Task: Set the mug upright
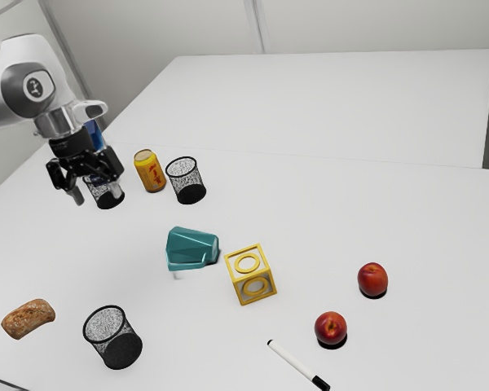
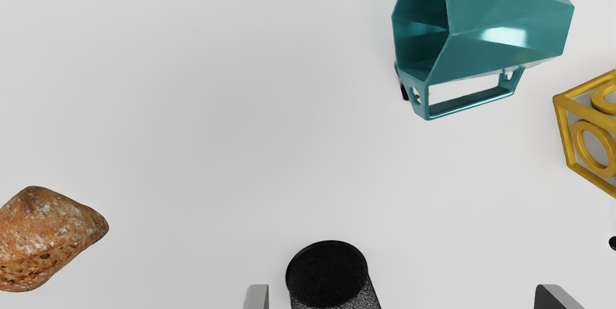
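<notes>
The gripper (image 1: pixel 97 198) hangs high at the exterior view's upper left, over the far-left part of the table and well apart from the mug. The teal faceted mug (image 1: pixel 192 248) lies on its side on the table, its handle sticking out sideways. In the wrist view the mug (image 2: pixel 500 25) shows its dark open mouth and its rectangular handle. Wide apart stand the two fingertips of the gripper (image 2: pixel 402 297), and nothing is held between them.
A yellow block (image 1: pixel 250 274) stands close beside the mug. Mesh cups (image 1: pixel 114 337) (image 1: pixel 187 181), a yellow can (image 1: pixel 150 171), bread (image 1: pixel 28 318), two red fruits (image 1: pixel 372 279) (image 1: pixel 331 328) and a marker (image 1: pixel 297 364) are spread over the white table (image 1: pixel 440 220).
</notes>
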